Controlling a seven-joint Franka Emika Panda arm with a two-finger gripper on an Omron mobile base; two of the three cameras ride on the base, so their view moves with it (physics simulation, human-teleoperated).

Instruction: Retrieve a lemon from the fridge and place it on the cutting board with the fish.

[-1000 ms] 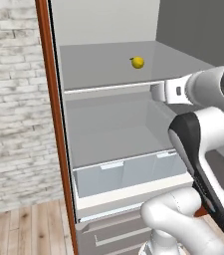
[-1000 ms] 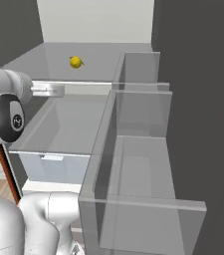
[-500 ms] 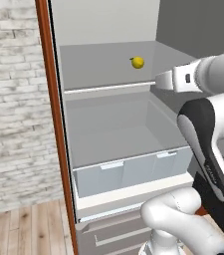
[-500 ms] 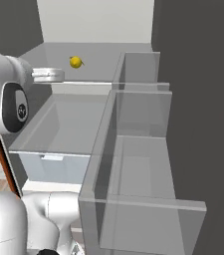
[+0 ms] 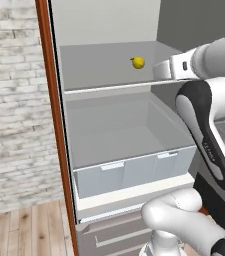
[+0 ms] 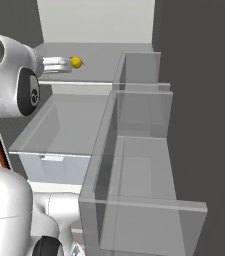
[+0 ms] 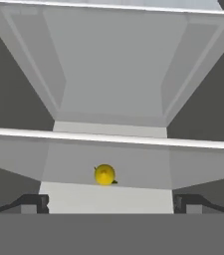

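The fridge (image 5: 109, 125) stands open, and the lemon (image 5: 138, 62) lies on its upper shelf (image 5: 94, 67), about midway back and a little right of the middle. It has not moved since the earlier pictures; the arm has. A second ago the white forearm hung across the fridge at about the level of the shelf's front edge, its hand end clearly below and to the right of the fruit. Half a second ago it had risen and turned toward the shelf. Now the hand end reaches in over the shelf from the right, level with the lemon and just beside it in the left base view. From the right base view the lemon (image 6: 76, 62) sits right at the tip of the outstretched hand, though whether they touch cannot be told from there.

The hand view settles it: the claw (image 7: 111, 204) is spread wide, its two dark fingertips (image 7: 34, 203) far apart at the bottom corners, with nothing between them. The lemon (image 7: 104, 175) lies ahead on the shelf, about midway between the tips and clear of both.

Below, the clear drawers (image 5: 134, 170) and the door bins (image 6: 144, 165) look unchanged.
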